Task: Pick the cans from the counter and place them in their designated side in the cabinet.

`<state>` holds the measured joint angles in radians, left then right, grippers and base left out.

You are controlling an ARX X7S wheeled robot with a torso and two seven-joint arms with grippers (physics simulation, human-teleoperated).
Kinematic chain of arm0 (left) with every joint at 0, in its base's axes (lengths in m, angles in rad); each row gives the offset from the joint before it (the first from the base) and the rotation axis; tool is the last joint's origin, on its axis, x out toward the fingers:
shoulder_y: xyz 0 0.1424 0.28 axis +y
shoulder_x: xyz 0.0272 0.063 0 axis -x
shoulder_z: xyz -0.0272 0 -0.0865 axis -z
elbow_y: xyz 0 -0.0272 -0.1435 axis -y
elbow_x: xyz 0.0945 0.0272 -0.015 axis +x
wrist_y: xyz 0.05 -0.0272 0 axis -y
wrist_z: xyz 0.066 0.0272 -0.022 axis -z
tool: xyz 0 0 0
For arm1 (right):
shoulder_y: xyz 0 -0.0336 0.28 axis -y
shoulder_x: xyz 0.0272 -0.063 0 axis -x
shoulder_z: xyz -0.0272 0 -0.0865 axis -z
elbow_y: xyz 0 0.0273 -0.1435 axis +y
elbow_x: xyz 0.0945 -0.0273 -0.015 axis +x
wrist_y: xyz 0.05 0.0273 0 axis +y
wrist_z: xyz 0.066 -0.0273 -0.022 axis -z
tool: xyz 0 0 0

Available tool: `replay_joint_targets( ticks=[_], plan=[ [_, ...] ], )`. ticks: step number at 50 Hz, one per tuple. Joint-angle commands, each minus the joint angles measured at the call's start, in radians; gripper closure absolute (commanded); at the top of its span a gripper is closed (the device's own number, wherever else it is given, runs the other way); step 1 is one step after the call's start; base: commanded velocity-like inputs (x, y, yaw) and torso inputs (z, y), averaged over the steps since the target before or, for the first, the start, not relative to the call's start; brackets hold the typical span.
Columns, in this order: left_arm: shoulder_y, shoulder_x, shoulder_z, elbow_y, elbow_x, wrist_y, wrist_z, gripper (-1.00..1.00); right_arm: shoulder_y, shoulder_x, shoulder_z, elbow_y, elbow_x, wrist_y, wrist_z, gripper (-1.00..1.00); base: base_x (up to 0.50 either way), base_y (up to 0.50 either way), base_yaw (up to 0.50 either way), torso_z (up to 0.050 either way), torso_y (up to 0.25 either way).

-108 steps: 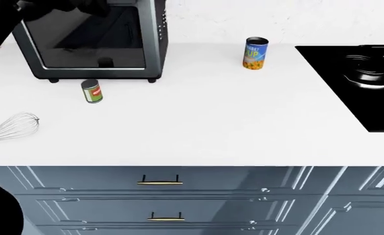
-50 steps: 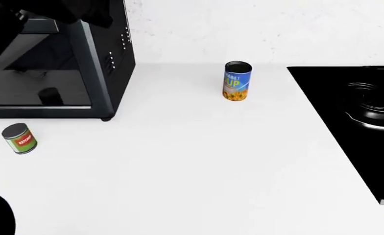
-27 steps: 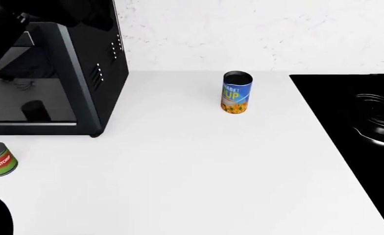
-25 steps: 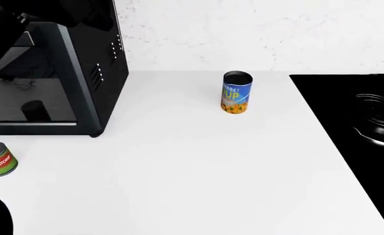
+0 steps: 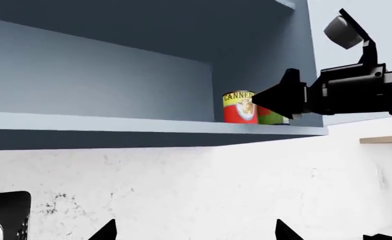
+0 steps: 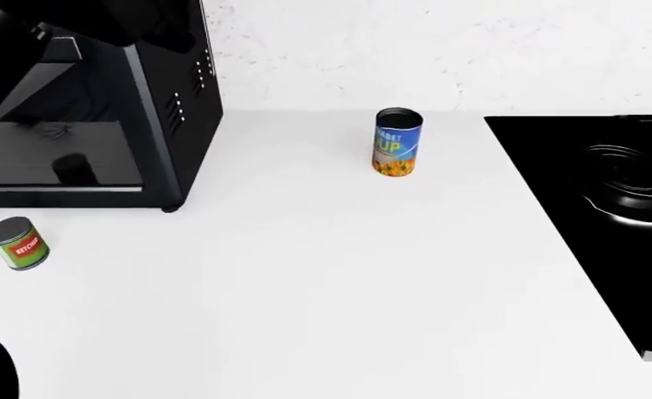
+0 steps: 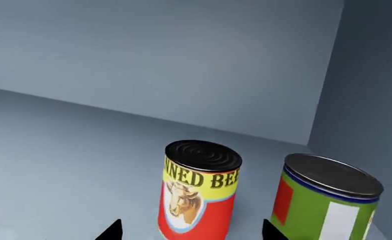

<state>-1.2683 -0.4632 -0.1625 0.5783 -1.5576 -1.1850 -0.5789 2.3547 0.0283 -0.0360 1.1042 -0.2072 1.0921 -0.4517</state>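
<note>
A red-and-yellow can with a dark top stands upright on the cabinet shelf. My right gripper is open, with one fingertip on each side of the can and neither touching it. The left wrist view shows the same can with the right gripper reaching to it. My left gripper is open and empty in front of the white wall below the shelf. A blue-and-yellow can and a small green can with a red spot stand on the white counter.
Another green can with a white patch stands next to the red one, by the cabinet's side wall. On the counter, a black oven stands at the back left and a glossy black hob lies at the right.
The head view has shifted, so both counter cans sit a little higher in the picture than half a second ago. They have not moved on the counter.
</note>
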Motion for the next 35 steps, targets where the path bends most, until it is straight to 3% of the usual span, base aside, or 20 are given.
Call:
replay_joint_targets(
  ticks=[1, 22, 23, 27, 33, 35],
  plan=[
    [-0.002, -0.006, 0.004, 0.004, -0.01, 0.008, -0.006, -1.0, 0.001, 0.0, 0.0, -0.001, 0.001, 0.0, 0.0, -1.0, -0.29, 0.0, 0.0, 0.0, 0.0],
    [0.028, -0.018, -0.002, 0.011, 0.0, 0.029, 0.001, -1.0, 0.001, 0.0, 0.0, -0.001, 0.001, 0.0, 0.0, -1.0, -0.28, 0.0, 0.0, 0.0, 0.0],
    [0.044, -0.018, -0.005, 0.011, 0.018, 0.034, 0.012, -1.0, 0.001, -0.017, 0.012, 0.013, 0.073, -0.15, -0.014, -1.0, -0.08, 0.0, 0.0, 0.0, 0.0],
    [0.07, -0.022, -0.011, 0.01, 0.046, 0.042, 0.024, -1.0, 0.001, -0.023, 0.016, 0.067, 0.136, -0.196, -0.146, -1.0, -0.06, 0.0, 0.0, 0.0, 0.0],
    [0.087, -0.022, -0.006, 0.01, 0.078, 0.05, 0.038, -1.0, -0.008, -0.027, -0.033, 0.199, 0.241, -0.289, -0.186, -1.0, -0.06, 0.0, 0.0, 0.0, 0.0],
    [0.095, -0.022, -0.005, 0.01, 0.09, 0.054, 0.044, -1.0, -0.131, -0.021, -0.046, -0.011, 0.273, -0.146, -0.183, -1.0, -0.06, 0.0, 0.0, 0.0, 0.0]
  ],
)
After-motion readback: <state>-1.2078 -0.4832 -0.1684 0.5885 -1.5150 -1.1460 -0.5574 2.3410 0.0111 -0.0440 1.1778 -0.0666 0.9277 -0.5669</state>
